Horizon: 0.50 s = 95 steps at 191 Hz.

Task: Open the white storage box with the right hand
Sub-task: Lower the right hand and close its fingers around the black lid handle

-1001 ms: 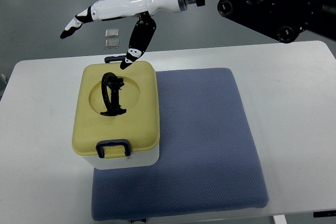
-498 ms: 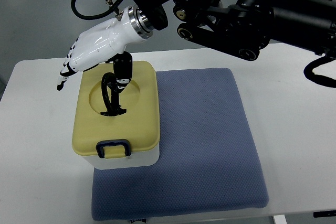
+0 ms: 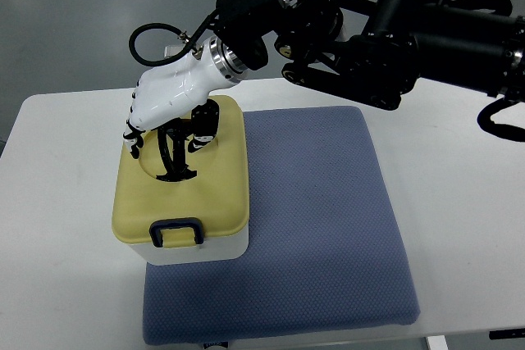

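White storage box (image 3: 197, 249) sitting on padded blue mat's (image 3: 320, 227) left edge, smooth yellow lid (image 3: 217, 182) (dark front latch (image 3: 175, 231)), right hand (image 3: 168, 104) curling around black loop handle (image 3: 171, 153), gripping unclear

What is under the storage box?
The box stands on the left part of a blue mat, which lies on the white table. The mat beneath the box is hidden, and so is the box's inside.

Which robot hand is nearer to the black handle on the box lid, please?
The right. The right robot hand is directly over the black handle on the yellow lid, fingers curled down around it. The left robot hand is not in view.
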Each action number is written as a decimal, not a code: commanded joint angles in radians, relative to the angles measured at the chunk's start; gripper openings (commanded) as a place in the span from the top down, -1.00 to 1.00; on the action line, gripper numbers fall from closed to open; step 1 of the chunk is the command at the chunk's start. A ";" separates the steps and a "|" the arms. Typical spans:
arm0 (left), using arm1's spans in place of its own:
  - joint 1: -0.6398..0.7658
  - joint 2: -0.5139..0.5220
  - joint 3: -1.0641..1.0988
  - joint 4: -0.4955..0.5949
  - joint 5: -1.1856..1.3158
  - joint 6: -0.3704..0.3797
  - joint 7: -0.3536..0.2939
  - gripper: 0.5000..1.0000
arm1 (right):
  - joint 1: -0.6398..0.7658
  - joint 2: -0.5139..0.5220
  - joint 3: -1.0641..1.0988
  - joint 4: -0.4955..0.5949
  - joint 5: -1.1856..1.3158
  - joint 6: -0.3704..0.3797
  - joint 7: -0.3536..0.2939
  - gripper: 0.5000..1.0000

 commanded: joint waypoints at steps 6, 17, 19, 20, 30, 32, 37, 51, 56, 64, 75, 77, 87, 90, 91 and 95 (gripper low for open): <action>0.000 0.000 0.000 0.000 0.000 0.000 0.000 -1.00 | 0.004 -0.001 0.000 0.000 0.002 0.000 0.000 0.21; 0.000 0.000 0.000 0.000 0.000 0.000 0.000 -1.00 | -0.001 0.001 0.000 0.000 0.002 0.000 0.000 0.24; 0.000 0.000 0.000 0.000 0.000 0.000 0.000 -1.00 | -0.001 0.001 0.000 0.000 0.002 0.000 0.000 0.24; 0.000 0.000 0.000 0.000 0.000 0.000 0.000 -1.00 | -0.001 0.001 0.000 0.000 0.002 0.000 0.000 0.24; 0.000 0.000 0.000 0.000 0.000 0.000 0.000 -1.00 | -0.004 0.002 -0.002 0.000 0.002 0.000 0.000 0.25; 0.000 0.000 0.000 0.000 0.000 0.000 0.000 -1.00 | -0.004 0.004 -0.002 0.000 0.000 0.000 0.000 0.25; 0.000 0.000 0.000 0.000 0.000 0.000 0.000 -1.00 | -0.004 0.008 -0.002 0.000 0.000 -0.001 0.000 0.25; 0.000 0.000 0.000 0.000 0.000 0.000 0.000 -1.00 | -0.007 0.021 -0.002 -0.002 0.000 0.000 0.000 0.25; 0.000 0.000 0.000 0.000 0.000 0.000 0.000 -1.00 | -0.008 0.021 -0.002 -0.002 0.000 0.000 0.000 0.25; 0.000 0.000 0.000 0.000 0.000 0.000 0.000 -1.00 | -0.008 0.021 -0.002 -0.002 0.000 0.000 0.000 0.25; 0.000 0.000 0.000 0.000 0.000 0.000 0.000 -1.00 | -0.011 0.021 -0.003 -0.002 0.000 0.000 0.000 0.27; 0.000 0.000 0.000 0.000 0.000 0.000 0.000 -1.00 | -0.013 0.021 -0.003 -0.002 0.000 0.000 0.000 0.30; 0.000 0.000 0.000 0.000 0.000 0.000 0.000 -1.00 | -0.014 0.019 -0.003 -0.003 0.000 0.000 0.000 0.39; 0.000 0.000 0.000 0.000 0.000 0.000 0.000 -1.00 | -0.014 0.019 -0.003 -0.003 0.000 0.000 0.000 0.40; 0.000 0.000 0.000 0.000 0.000 0.000 0.000 -1.00 | -0.014 0.019 -0.003 -0.003 0.000 0.000 0.000 0.40; 0.000 0.000 0.000 0.000 0.000 0.000 0.000 -1.00 | -0.014 0.019 -0.003 -0.003 0.000 0.000 0.000 0.44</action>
